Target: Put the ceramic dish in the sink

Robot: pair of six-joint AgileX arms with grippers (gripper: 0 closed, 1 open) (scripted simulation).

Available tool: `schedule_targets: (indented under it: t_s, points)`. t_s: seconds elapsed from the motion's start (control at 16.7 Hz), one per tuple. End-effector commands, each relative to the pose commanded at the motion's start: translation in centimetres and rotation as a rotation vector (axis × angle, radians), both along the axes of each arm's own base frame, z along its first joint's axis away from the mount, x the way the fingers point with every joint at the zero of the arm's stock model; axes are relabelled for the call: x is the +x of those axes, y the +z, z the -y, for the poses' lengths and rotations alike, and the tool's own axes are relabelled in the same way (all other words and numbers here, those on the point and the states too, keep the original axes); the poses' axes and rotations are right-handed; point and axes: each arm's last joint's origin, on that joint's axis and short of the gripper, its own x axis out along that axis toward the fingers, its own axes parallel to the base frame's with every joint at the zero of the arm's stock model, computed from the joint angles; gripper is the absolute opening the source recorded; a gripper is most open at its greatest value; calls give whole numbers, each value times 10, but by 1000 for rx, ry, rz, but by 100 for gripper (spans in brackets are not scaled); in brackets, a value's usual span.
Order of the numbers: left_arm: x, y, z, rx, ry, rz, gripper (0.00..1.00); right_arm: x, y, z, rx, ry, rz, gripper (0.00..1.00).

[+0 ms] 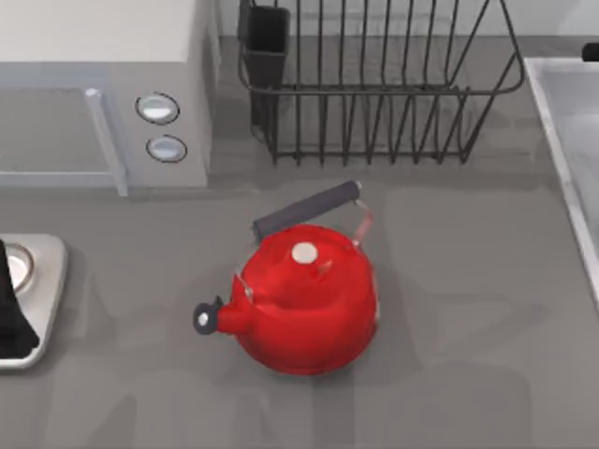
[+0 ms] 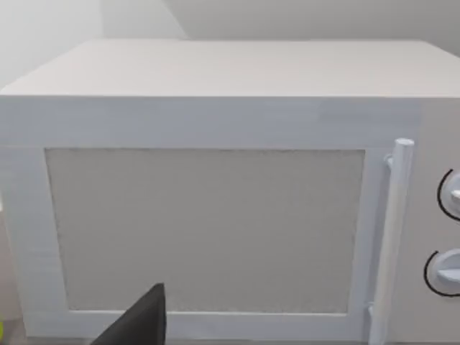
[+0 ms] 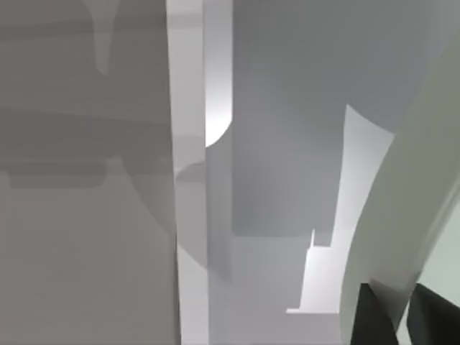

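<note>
The ceramic dish [image 3: 413, 208] appears in the right wrist view as a pale, curved rim running down between two dark fingers. My right gripper [image 3: 402, 316] is shut on that rim and holds the dish over the sink [image 3: 190, 215], whose pale raised rim and grey basin lie below. In the top view the sink [image 1: 562, 122] runs along the table's right edge. My left arm [image 1: 11, 299] sits parked at the far left over the stove. One of its dark fingers [image 2: 140, 320] points at the microwave door.
A red kettle [image 1: 304, 299] with a dark handle stands mid-table. A black wire dish rack [image 1: 374, 84] sits at the back, just left of the sink. The white microwave [image 1: 103, 84] fills the back left, and a stove plate [image 1: 37, 281] lies at the left edge.
</note>
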Motion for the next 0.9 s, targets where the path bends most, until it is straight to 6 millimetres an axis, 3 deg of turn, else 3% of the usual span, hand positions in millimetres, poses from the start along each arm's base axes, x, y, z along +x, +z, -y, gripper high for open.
schedule_targets:
  t_s: [0.24,0.9]
  points:
    - [0,0,0,0,0,0,100,0,-1,2,0,0,0,0]
    - [0,0,0,0,0,0,100,0,-1,2,0,0,0,83]
